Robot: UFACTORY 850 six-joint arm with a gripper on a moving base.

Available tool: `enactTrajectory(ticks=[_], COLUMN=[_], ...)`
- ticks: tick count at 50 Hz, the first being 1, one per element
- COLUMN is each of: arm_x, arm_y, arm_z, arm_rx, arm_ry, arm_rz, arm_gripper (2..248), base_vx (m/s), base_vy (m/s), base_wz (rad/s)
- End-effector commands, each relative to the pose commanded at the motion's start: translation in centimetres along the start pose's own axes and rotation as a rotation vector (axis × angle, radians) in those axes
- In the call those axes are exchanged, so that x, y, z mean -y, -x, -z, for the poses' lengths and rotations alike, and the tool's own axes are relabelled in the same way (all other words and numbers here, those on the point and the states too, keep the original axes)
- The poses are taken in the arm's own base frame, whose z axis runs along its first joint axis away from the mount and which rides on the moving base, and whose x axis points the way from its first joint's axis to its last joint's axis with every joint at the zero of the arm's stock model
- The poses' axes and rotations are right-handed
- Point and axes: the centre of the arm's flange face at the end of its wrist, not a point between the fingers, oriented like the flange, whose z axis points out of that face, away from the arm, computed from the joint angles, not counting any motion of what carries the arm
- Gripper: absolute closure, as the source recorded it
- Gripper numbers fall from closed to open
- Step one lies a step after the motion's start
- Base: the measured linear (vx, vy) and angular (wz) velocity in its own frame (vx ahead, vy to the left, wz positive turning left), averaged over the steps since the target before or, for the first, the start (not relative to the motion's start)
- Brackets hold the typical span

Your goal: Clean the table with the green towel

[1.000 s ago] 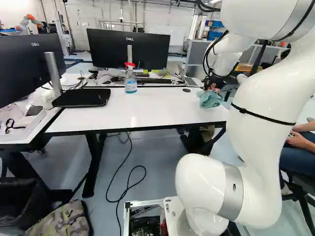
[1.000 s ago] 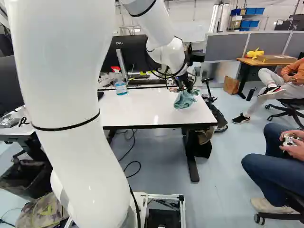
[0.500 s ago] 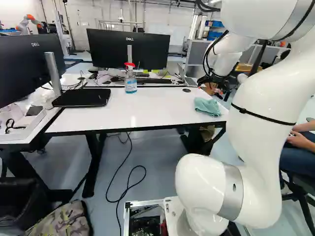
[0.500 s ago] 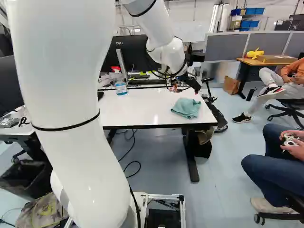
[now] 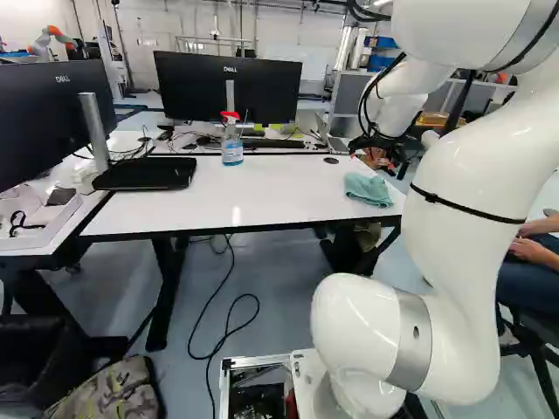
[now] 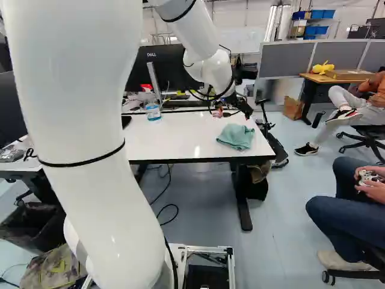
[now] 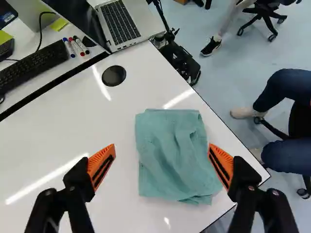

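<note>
Ahead of the jaws, the wrist view's edges crop a slim silver laptop and a long black plastic keyboard.

White table; green towel near one corner; spray bottle; monitor stand; dark disc, perhaps inset.
</note>
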Motion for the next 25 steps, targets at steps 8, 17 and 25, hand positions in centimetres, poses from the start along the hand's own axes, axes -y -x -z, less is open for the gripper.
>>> enactTrajectory(ticks=[8, 17, 25], arm_x=[0.6, 1.3, 2.1], arm_y=[0.7, 1.9, 3.1], arm_z=[0.1, 0.2, 0.4], arm_rx=[-0.013, -0.032, -0.052], arm_ry=[-0.006, -0.015, -0.025], arm_rz=[0.011, 0.028, 0.045], arm_gripper=[3, 3, 3], base_vx=[0.0, 0.0, 0.0], base_vy=[0.0, 0.0, 0.0], base_wz=[0.0, 0.0, 0.0])
